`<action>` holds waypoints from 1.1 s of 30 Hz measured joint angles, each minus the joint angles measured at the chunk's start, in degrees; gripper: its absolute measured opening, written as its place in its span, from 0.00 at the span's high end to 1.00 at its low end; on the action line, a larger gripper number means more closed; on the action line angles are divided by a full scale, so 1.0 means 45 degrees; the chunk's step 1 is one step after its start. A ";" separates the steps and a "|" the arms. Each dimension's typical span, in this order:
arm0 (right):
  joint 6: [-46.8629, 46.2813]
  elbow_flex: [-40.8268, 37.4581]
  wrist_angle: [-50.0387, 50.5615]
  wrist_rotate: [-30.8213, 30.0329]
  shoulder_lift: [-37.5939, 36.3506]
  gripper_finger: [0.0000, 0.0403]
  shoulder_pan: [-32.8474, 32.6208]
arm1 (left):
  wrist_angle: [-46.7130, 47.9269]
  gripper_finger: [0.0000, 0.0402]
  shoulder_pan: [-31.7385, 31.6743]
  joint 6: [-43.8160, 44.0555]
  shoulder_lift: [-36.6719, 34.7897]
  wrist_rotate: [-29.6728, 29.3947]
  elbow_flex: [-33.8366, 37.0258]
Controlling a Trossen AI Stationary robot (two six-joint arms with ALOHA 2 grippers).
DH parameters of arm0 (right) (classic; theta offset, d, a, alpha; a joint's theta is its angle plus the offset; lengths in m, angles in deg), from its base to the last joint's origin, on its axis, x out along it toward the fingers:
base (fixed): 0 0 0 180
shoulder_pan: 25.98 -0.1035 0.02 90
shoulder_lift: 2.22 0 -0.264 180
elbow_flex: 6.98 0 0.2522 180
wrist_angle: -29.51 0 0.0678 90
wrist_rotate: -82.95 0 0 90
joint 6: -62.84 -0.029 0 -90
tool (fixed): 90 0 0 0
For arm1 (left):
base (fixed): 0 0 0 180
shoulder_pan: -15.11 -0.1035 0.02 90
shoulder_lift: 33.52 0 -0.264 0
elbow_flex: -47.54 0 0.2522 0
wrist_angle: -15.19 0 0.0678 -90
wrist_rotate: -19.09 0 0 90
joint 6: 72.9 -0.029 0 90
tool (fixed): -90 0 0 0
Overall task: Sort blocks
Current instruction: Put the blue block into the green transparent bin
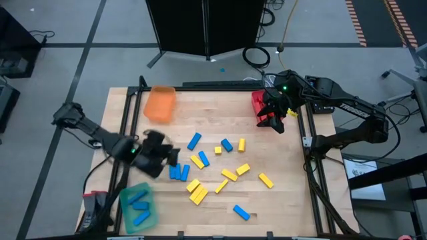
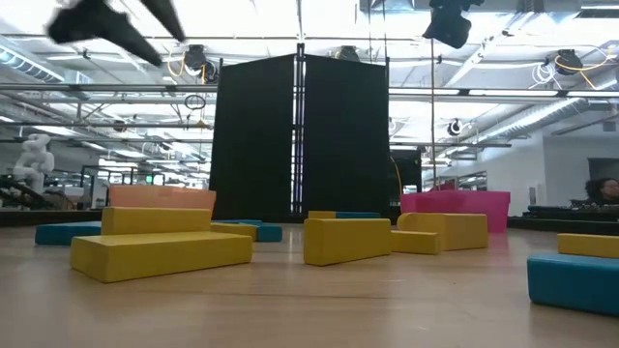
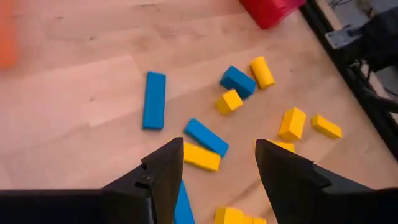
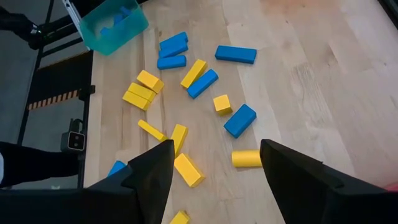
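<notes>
Above the blue blocks [image 1: 177, 173], the left gripper [image 1: 171, 157] is held spread and empty; these stiff, light bricks are probably best pinched across their narrow sides.

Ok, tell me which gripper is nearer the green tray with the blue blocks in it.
Left. The left gripper hangs over the table just up and to the right of the green tray. The right gripper sits at the far corner beside the red tray, across the scattered blocks.
</notes>
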 joint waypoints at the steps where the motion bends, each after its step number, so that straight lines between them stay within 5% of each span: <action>1: 0.0000 0.0000 0.0002 0.0000 0.0000 0.42 0.0002 | -0.0342 0.48 -0.0606 -0.0708 -0.0029 0.0418 0.0000; 8: -0.0351 0.0000 0.0005 -0.0005 0.0000 0.42 0.0005 | -0.2613 0.48 -0.4375 -0.5025 0.0110 0.3438 0.0000; 17: -0.0750 0.0000 0.0005 0.0000 0.0000 0.42 0.0005 | -0.2574 0.48 -0.7984 -0.8387 0.1419 0.6150 0.0005; 23: -0.1010 0.0000 0.0005 -0.0005 0.0000 0.42 0.0005 | -0.2489 0.48 -0.9137 -0.9678 0.2756 0.7613 0.0010; 33: -0.1015 0.0000 0.0005 0.0000 -0.0001 0.42 0.0004 | -0.2571 0.48 -0.9484 -1.2063 0.4674 0.7826 0.0010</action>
